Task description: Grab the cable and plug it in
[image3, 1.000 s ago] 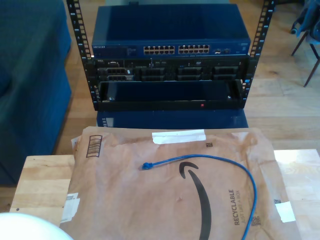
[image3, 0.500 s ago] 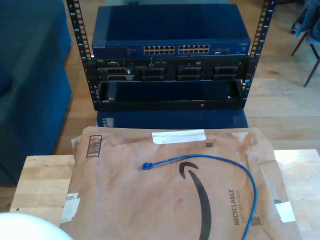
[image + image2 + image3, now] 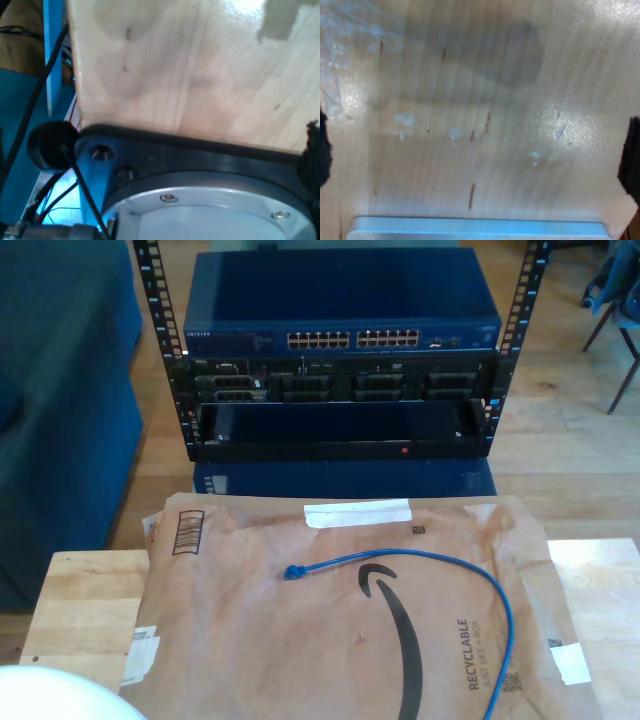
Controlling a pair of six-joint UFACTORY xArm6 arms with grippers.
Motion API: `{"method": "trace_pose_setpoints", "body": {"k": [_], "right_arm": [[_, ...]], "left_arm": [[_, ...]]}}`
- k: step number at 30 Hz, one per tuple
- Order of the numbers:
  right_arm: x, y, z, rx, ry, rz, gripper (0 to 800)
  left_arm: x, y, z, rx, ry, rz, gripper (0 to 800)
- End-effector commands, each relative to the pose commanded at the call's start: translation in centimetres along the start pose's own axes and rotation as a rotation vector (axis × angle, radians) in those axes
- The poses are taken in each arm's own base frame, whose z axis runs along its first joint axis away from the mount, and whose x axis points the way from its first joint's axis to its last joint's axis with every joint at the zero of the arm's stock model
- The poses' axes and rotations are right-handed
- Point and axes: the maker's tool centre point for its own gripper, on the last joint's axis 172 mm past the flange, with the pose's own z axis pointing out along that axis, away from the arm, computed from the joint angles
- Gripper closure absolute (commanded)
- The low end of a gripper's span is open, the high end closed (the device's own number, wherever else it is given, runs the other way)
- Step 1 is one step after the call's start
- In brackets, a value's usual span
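**One blue cable on brown paper, in front of the rack**

While one long thin bright blue network cable [image 3: 440,565] lies loose on the table, nothing touches it. Its single visible blue clip plug [image 3: 292,572] rests near the middle of one crumpled brown paper mailer [image 3: 250,640], and the cord arcs from there toward the exterior view's right, then bends down to that view's lower edge. The mailer carries one strip of white tape [image 3: 357,513], a black barcode [image 3: 188,532] and a black curved arrow logo [image 3: 395,620].

One pale wooden table [image 3: 80,610] bears the mailer, with bare wood on both sides of it in the exterior view. Beyond the table stands one black metal equipment rack [image 3: 345,390]. Its top unit is one dark blue network switch [image 3: 340,310] with two blocks of ports [image 3: 353,339]; under it sit a row of black bays and one open black slot with a small red light [image 3: 404,451].

Behind lies a light wood floor [image 3: 560,430]. A dark blue upholstered block [image 3: 60,390] fills the exterior view's left, and chair legs [image 3: 615,340] stand at its upper right.

The first wrist view looks along pale wood [image 3: 190,70] past a black plate and a silver round flange [image 3: 210,215]; the second wrist view faces scuffed pale wood [image 3: 480,125]. I cannot tell whether the jaws of my first gripper or my second gripper are released or clenched
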Motion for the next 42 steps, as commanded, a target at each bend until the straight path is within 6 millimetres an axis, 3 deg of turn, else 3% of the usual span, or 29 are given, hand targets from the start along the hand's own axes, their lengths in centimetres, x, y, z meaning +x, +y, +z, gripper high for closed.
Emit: {"method": "trace_pose_setpoints", "body": {"k": [29,34,39,42], "right_arm": [[0.2,0.0,-0.2,0.0,0.005,0.007,3],[1.9,0.4,-3.7,0.005,0.071,0.03,3],[1.9,0.5,-10.1,0.02,0.026,0.151,3],[3.7,-2.1,-14.0,0.023,0.097,0.164,3]], "left_arm": [[-0.2,0.0,0.2,0.002,-0.012,0.0,0],[0.5,-0.2,-1.4,0.007,0.01,-0.002,0],[-0.6,-0.6,-4.2,0.021,-0.047,-0.007,0],[-0.6,0.9,-7.9,0.079,-0.027,0.044,0]]}}
